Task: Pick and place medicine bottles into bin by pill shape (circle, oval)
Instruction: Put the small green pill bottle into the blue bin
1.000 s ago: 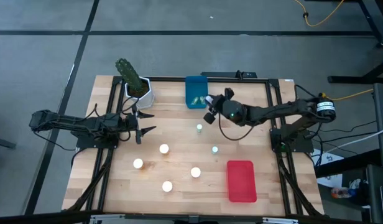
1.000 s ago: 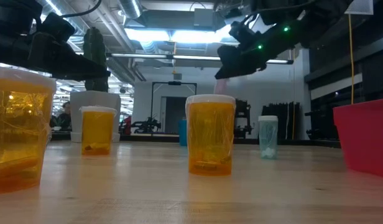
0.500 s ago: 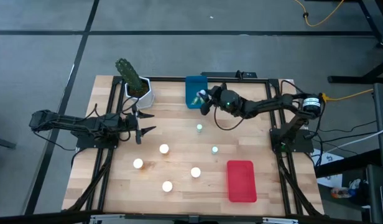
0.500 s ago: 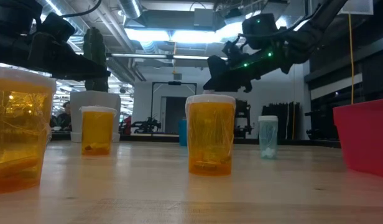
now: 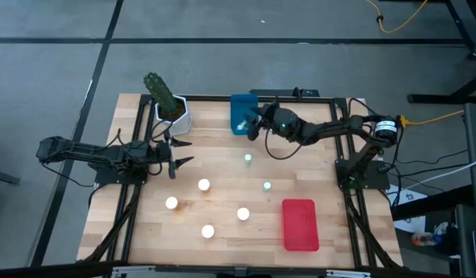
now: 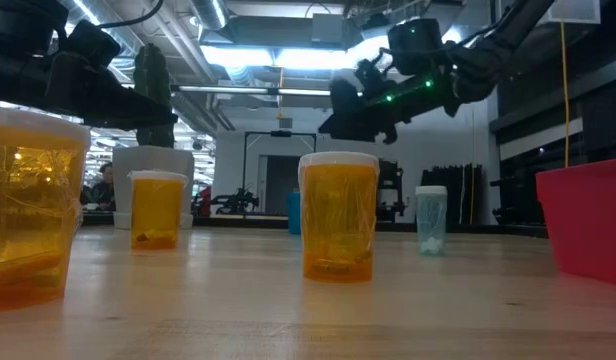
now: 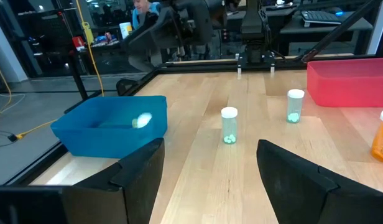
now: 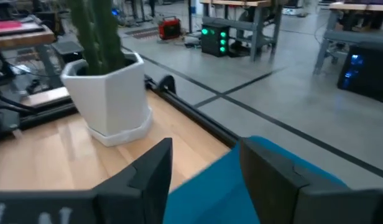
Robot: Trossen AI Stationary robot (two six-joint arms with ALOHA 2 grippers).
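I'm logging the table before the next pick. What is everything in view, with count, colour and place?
Orange bottles: four, white caps, middle-front of the table.
Pale green bottles: two standing mid-table; at least one more lies in the blue bin.
Blue bin: one, back centre.
Red bin: one, front right.
Cactus pot: one, white, green cactus, back left.
Left gripper: open, waiting at the table's left.
Right gripper: open, over the blue bin.

Bin (image 5: 242,113) at table's (image 5: 331,170) back edge, cactus pot (image 5: 171,114) left of it; six bottles (image 5: 204,184) mid-table; second bin (image 5: 300,225) front right; right gripper (image 5: 253,126) over back bin
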